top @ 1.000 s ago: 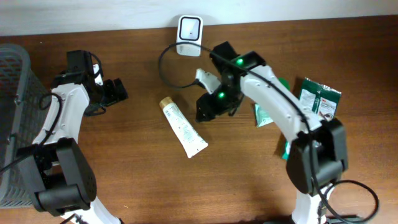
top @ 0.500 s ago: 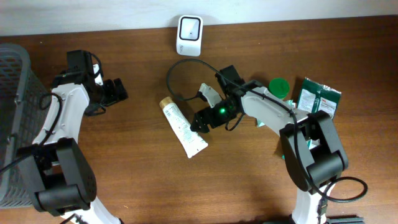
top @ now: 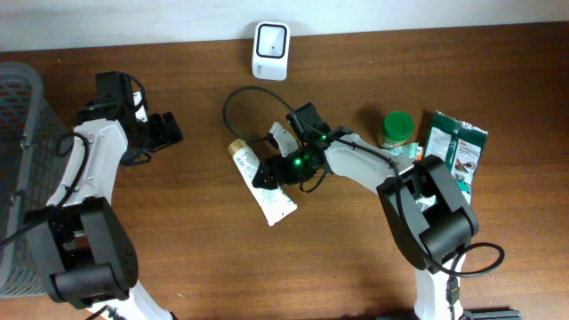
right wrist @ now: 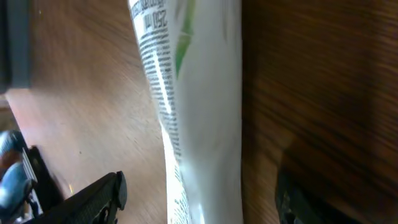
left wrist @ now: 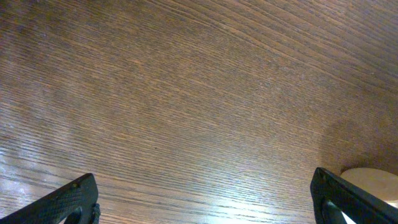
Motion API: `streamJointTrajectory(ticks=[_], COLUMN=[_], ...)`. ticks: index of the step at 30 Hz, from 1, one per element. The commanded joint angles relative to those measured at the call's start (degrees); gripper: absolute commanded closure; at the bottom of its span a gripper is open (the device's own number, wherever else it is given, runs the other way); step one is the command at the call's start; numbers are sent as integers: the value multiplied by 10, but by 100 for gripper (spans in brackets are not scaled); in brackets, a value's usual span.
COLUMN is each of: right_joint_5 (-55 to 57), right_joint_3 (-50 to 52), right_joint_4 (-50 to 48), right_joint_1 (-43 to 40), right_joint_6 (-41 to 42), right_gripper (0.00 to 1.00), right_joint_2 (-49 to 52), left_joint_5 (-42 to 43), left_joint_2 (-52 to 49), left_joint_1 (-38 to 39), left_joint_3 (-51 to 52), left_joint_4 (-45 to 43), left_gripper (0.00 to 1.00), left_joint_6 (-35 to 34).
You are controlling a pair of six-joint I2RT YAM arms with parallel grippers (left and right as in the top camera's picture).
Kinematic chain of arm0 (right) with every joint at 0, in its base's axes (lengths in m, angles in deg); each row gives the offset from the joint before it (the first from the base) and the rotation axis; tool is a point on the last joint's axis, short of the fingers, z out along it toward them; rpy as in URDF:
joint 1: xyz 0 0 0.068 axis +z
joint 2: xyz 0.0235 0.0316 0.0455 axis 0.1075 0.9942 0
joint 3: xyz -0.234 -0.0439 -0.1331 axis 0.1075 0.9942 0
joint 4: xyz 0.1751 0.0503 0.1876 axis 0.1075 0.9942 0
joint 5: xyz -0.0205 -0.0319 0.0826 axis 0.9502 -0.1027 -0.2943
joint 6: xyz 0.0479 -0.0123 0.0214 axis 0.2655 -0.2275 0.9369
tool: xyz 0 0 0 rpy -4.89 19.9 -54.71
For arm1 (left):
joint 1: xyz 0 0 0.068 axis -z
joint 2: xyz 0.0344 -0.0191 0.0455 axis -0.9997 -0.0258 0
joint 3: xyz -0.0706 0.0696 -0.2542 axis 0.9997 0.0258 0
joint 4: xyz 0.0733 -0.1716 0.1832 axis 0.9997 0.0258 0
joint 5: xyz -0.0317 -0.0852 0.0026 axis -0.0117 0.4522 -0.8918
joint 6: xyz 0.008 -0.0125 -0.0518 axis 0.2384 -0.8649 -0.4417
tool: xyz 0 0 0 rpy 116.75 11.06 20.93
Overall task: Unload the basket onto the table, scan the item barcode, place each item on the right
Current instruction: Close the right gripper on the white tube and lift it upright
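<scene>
A white tube (top: pixel 278 204) with a gold cap lies slantwise on the wooden table, cap toward the upper left. In the right wrist view the tube (right wrist: pixel 199 93) runs up the middle, with printed text along its left side. My right gripper (top: pixel 266 174) is low over the tube's middle. It is open (right wrist: pixel 199 196), one finger on each side of the tube with a gap on both sides. The white scanner (top: pixel 270 48) stands at the table's back edge. My left gripper (top: pixel 169 132) is open at the left over bare wood (left wrist: pixel 205 199).
A wire basket (top: pixel 18 133) fills the far left edge. A green-lidded jar (top: pixel 396 129) and a green packet (top: pixel 454 147) sit at the right. A black cable (top: pixel 233 100) loops between scanner and tube. A pale rounded edge (left wrist: pixel 373 180) shows in the left wrist view's corner.
My right arm has swung left and down from just above and to the right of the tube, and its fingers now straddle it. The green-lidded jar has come into view. The left arm is still.
</scene>
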Motion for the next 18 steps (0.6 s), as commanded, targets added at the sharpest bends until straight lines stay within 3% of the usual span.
streamJointTrajectory(ticks=[1, 9, 15, 18], right_joint_5=[43, 114, 147, 147], right_joint_3=[6, 7, 7, 7], right_joint_4=[4, -1, -14, -20], right_joint_1=[10, 62, 65, 65], right_joint_6=[31, 31, 100, 110], right_gripper=[27, 30, 49, 64], right_joint_2=[31, 35, 49, 51], left_joint_5=[6, 6, 6, 6], left_joint_2=[-5, -5, -5, -5], left_joint_1=[-1, -1, -1, -1], left_joint_3=[3, 3, 3, 3], left_joint_4=[0, 0, 0, 0], left_gripper=[1, 1, 1, 1], left_joint_6=[3, 3, 3, 3])
